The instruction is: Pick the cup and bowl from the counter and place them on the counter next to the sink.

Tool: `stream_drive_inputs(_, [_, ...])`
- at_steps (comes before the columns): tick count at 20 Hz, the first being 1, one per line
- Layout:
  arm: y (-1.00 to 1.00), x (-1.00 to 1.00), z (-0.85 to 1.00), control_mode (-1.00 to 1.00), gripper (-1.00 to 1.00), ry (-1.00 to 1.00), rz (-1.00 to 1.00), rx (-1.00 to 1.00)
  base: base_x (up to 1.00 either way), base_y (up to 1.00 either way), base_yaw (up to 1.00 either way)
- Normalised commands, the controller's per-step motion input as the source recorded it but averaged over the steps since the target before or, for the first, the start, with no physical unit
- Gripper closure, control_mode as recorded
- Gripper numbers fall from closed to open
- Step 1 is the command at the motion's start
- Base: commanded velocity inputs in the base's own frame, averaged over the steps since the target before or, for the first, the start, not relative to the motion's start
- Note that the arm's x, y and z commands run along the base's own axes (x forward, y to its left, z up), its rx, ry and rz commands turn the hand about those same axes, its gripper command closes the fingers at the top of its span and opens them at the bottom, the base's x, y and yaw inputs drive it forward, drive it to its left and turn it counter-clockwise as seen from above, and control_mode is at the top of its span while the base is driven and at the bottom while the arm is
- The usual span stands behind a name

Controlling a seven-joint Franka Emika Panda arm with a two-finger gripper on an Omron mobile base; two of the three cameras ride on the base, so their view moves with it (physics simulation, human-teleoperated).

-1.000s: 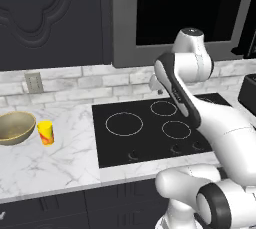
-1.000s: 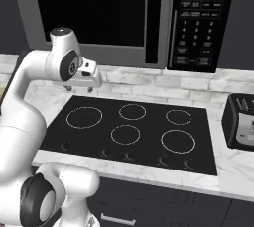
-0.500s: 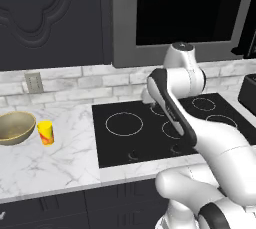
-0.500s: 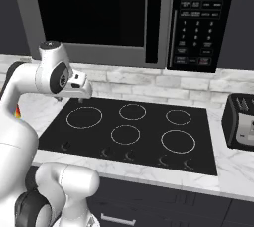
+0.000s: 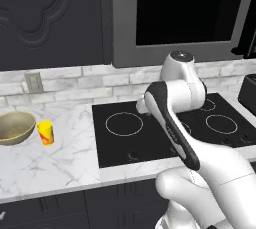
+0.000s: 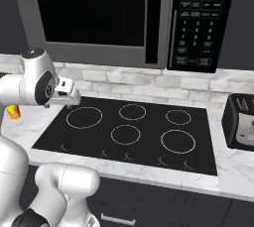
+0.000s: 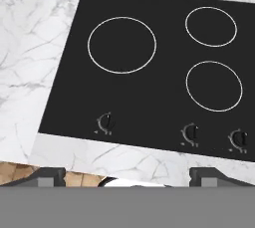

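Cup [image 5: 45, 132]: small yellow tumbler with red-orange marks, upright on the counter [image 5: 60, 158], far left of the left base view. A sliver of it also peeks out behind the arm at the left edge of the right base view [image 6: 13, 112].
Bowl [image 5: 15, 127]: tan-gold, paler inside, upright, just left of the cup. Very close to it; can't tell if they touch.
Counter: white marble with grey veins, runs left of and in front of the cooktop [image 5: 150, 133]. Cup and bowl both sit on the left stretch, well apart from the cooktop edge.
Cooktop: black glass, white ring marks, row of knobs along the front edge. Hand view looks down on its left half [image 7: 149, 72], three rings and three knobs visible, marble on the left and front.
Gripper [image 7: 127, 174]: released, jaws spread wide, one dark tip low on each side of the hand view, nothing between them. Held over the front-left part of the cooktop, well apart from cup and bowl.
Arm [image 5: 172, 118]: bent over the cooktop, wrist near the front-left ring in the left base view.
Toaster [image 6: 240, 122]: dark, on the counter right of the cooktop.
Microwave [image 6: 124, 18]: dark door and keypad panel, above the cooktop.
Backsplash [image 5: 75, 85]: pale brick, with a wall outlet [image 5: 33, 82] above the bowl.
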Motion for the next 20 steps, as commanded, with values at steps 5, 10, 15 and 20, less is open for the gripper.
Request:
stream_drive_inputs(5, [0.26, -0.42, -0.04, -1.00, -1.00, 0.00, 0.07, 0.01, 0.00, 0.00, 0.00])
stream_drive_inputs(10, [0.32, -0.36, -0.09, -1.00, -1.00, -0.02, 0.04, 0.10, 0.00, 0.00, 0.00])
stream_drive_inputs(15, [0.43, -0.27, -0.01, -1.00, -1.00, -0.01, 0.04, 0.13, 0.00, 0.00, 0.00])
stream_drive_inputs(20, [0.43, -0.13, -0.07, -1.00, -1.00, 0.00, 0.00, 0.10, 0.00, 0.00, 0.00])
